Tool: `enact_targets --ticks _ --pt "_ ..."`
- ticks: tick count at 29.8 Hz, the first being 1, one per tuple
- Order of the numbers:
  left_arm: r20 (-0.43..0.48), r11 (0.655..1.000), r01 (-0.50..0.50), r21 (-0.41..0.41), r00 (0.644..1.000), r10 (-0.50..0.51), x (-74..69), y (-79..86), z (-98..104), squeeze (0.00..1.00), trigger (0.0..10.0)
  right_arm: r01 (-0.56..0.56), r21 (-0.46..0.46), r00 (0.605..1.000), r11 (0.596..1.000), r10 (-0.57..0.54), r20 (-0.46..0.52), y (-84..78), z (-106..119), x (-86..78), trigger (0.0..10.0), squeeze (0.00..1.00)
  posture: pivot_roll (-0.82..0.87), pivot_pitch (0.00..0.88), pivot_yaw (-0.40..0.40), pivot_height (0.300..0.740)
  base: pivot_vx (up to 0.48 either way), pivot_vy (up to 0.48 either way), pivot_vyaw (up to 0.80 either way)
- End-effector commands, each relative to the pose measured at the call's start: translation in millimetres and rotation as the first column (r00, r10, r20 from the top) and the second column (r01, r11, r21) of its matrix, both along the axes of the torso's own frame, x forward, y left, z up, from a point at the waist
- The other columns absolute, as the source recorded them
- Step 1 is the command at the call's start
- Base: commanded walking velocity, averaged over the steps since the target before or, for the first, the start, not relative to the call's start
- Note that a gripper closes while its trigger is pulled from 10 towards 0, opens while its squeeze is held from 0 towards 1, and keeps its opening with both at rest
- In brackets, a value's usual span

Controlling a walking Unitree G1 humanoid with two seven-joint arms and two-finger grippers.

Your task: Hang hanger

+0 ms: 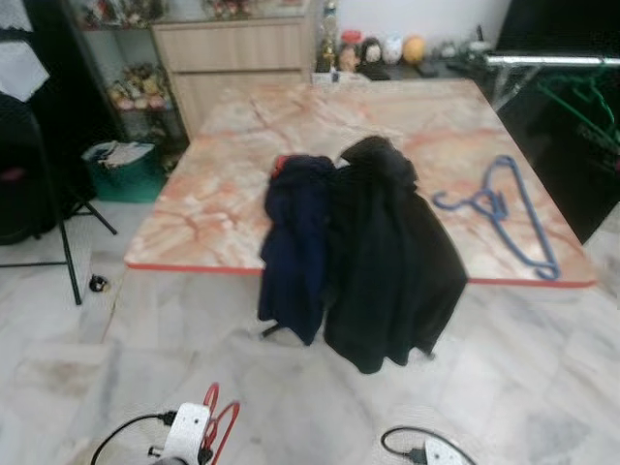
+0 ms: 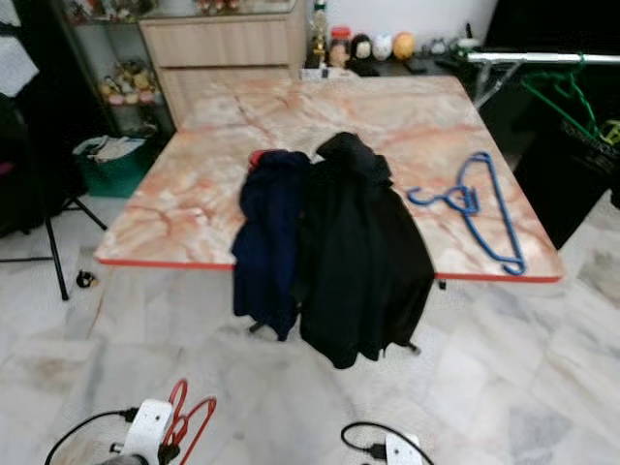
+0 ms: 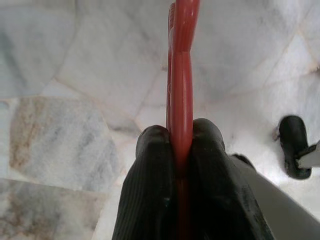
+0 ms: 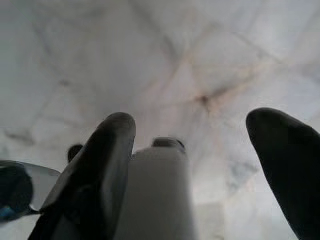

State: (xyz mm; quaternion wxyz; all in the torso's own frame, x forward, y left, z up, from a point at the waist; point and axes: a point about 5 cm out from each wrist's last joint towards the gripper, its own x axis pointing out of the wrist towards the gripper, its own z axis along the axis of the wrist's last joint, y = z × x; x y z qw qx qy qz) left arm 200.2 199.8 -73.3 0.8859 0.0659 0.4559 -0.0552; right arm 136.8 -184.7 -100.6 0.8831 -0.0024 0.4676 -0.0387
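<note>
We count two hangers, one red and one blue, and two garments, one navy, one black.

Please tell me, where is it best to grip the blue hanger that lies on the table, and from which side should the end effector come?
Grip the blue hanger on one long straight arm, coming from above. It lies flat on the marble table near the right edge, so a side approach would probably hit the tabletop. The free right end effector, now open, is nearer.
</note>
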Motion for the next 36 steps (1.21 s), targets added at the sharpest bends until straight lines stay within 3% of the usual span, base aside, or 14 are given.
enact_targets --ticks 1,7,36 --pt "-0.012 1.000 0.001 0.002 1.000 -0.001 -2.7 1.0 -1.4 0.00 10.0 0.014 -0.006 1.000 1.000 -0.014 -0.019 -7.6 -0.6 -3.1 10.0 0.00 -0.06 0.000 0.085 0.740 0.000 -0.352 0.00" --pt "-0.012 1.000 -0.001 0.000 1.000 0.001 -2.8 0.5 -1.5 0.00 10.0 0.020 -0.011 0.999 1.000 -0.021 -0.025 -13.8 -0.3 -4.5 10.0 0.00 -0.07 0.000 0.082 0.740 0.000 -0.353 0.00" --pt "-0.026 1.000 -0.005 -0.005 1.000 0.005 -7.1 -0.2 -3.9 0.00 10.0 0.014 -0.006 1.000 1.000 -0.014 -0.022 -9.0 -0.3 -2.2 10.0 0.00 -0.07 0.000 0.081 0.740 0.000 -0.359 0.00"
